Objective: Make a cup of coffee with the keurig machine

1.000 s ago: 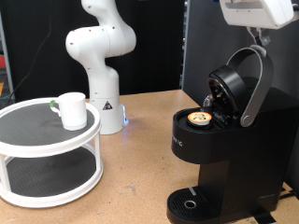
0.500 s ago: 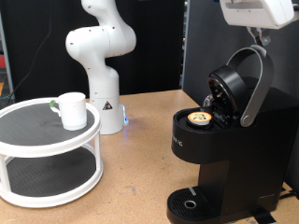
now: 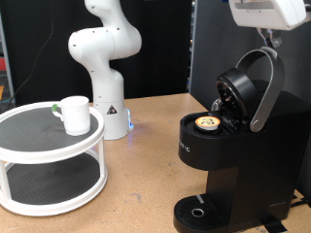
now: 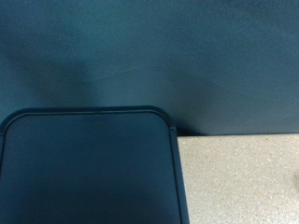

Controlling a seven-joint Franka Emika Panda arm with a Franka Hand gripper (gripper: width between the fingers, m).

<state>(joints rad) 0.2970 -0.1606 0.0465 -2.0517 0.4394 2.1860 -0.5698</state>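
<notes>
The keurig machine (image 3: 233,160) stands at the exterior view's right with its lid (image 3: 245,89) hinged open. A coffee pod with a tan top (image 3: 207,123) sits in the open pod holder. The drip tray (image 3: 197,211) below is bare. The white cup (image 3: 75,114) stands on the top tier of a round white two-tier stand (image 3: 51,155) at the exterior view's left. The robot's hand (image 3: 267,12) shows at the top right, above the machine; its fingers show just below its white housing. The wrist view shows no fingers, only a dark rounded slab (image 4: 89,168), a dark backdrop and tan counter (image 4: 243,177).
The white arm's base (image 3: 107,58) stands behind the stand on the tan counter (image 3: 146,175). A black panel (image 3: 204,49) rises behind the machine. Clutter shows at the far left edge.
</notes>
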